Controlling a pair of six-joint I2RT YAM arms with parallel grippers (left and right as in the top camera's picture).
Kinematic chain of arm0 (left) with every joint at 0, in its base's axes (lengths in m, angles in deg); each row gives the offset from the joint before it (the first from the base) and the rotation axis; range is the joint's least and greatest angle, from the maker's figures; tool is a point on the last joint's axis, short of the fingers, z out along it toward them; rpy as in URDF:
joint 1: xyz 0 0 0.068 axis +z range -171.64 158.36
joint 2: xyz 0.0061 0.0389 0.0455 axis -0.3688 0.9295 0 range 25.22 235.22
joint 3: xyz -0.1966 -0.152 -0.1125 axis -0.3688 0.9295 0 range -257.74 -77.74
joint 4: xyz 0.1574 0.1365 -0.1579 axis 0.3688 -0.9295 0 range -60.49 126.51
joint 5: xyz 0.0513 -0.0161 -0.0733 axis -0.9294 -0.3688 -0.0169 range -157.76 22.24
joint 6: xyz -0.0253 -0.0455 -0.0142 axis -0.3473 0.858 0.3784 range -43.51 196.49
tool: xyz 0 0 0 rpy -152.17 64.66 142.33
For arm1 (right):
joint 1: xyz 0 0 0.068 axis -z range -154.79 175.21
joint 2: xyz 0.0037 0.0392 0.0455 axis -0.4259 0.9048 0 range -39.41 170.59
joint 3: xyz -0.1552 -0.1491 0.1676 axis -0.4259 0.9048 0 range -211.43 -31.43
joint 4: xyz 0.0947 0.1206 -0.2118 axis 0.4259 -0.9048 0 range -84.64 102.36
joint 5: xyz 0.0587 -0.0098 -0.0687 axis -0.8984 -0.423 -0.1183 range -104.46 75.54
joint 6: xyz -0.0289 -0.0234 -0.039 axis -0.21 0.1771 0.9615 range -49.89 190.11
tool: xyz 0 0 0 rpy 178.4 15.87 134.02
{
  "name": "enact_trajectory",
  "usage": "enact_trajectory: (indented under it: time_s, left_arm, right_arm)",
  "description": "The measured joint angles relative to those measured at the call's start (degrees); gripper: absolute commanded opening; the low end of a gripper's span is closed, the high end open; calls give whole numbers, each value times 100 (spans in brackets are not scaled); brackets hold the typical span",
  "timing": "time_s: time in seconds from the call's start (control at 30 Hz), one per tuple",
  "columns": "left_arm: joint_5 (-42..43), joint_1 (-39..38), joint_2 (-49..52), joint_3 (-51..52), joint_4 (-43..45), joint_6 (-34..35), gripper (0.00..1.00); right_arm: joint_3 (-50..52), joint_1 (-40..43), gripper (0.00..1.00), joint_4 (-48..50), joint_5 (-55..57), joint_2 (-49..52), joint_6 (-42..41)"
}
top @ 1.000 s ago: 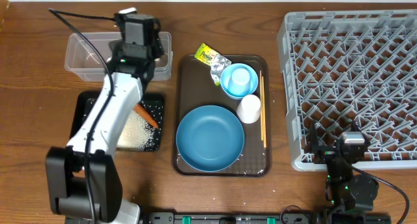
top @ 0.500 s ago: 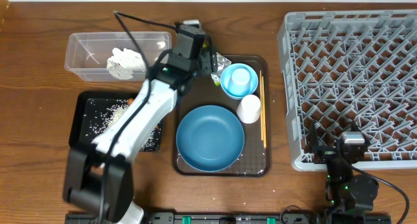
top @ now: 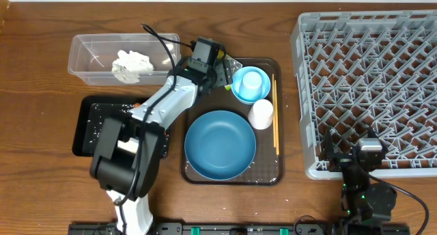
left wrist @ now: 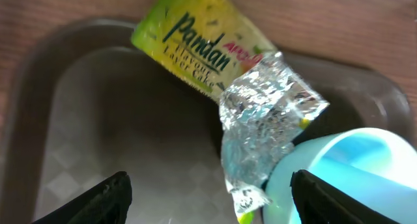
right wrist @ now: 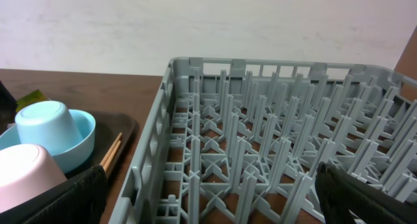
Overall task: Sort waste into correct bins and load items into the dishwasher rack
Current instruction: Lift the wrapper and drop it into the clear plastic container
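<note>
Dark wooden table (top: 41, 71). Lower right: right gripper (right wrist: 208, 201) sits by the large grey plastic pegged rack (top: 369, 78), jaws wide apart, empty. Centre, on the dark brown serving tray (top: 194, 173): big dark-blue bowl (top: 220, 145), small light-blue bowl (top: 237, 91) behind it. Left gripper (left wrist: 208, 208) wide open, gripping nothing, hovers over the yellow-green printed wrapper (left wrist: 189, 45) at the tray's upper-left corner, foil end against the light-blue bowl. Upper left: clear plastic rectangular tub (top: 85, 44) holds crumpled white tissue (top: 132, 63).

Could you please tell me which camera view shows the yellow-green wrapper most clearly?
The left wrist view: the wrapper lies close up, print legible, its foil end against the light-blue bowl. Overhead, the left gripper hides most of it. The right wrist view shows at most a sliver.
</note>
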Motion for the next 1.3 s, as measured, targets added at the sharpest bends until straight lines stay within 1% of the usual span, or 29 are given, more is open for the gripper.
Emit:
enact_trajectory:
  time_s: [0.03, 0.1, 0.3, 0.33, 0.47, 0.6, 0.63, 0.67, 0.7, 0.87, 0.9, 1.13, 1.2, 1.3]
  left_arm:
    - [31, 0, 63, 0, 33, 24, 84]
    - [101, 2, 192, 0, 90, 116, 84]
    - [153, 0, 396, -2, 234, 435, 83]
    - [164, 0, 396, -2, 254, 461, 78]
    - [216, -13, 400, -4, 280, 605, 64]
    - [254, -76, 442, -7, 284, 621, 61]
    - [251, -96, 461, -9, 286, 621, 59]
    - [254, -118, 496, -11, 289, 632, 58]
    - [232, -142, 527, -11, 295, 619, 54]
    - [258, -184, 568, -22, 302, 684, 12]
    - [271, -190, 573, -22, 297, 688, 6]
    - [275, -192, 450, -22, 166, 662, 6]
    - [273, -192, 212, -20, 146, 597, 6]
    - [192, -192, -439, -20, 144, 544, 6]
  right_arm:
    - [0, 0, 99, -2, 0, 0, 0]
    - [0, 0, 99, 0, 0, 0, 0]
    - [0, 0, 99, 0, 0, 0, 0]
    - [0, 0, 99, 0, 0, 0, 0]
    - [0, 0, 99, 0, 0, 0, 0]
    - [0, 0, 99, 0, 0, 0, 0]
    - [0, 0, 99, -2, 0, 0, -2]
    - [0, 0, 99, 0, 0, 0, 0]
    - [0, 0, 99, 0, 0, 0, 0]
    - [0, 0, 99, 0, 2, 0, 0]
    - [0, 0, 99, 0, 0, 0, 0]
    - [0, 0, 99, 0, 2, 0, 0]
    - [0, 0, 99, 0, 0, 0, -2]
    - [0, 0, 99, -2, 0, 0, -2]
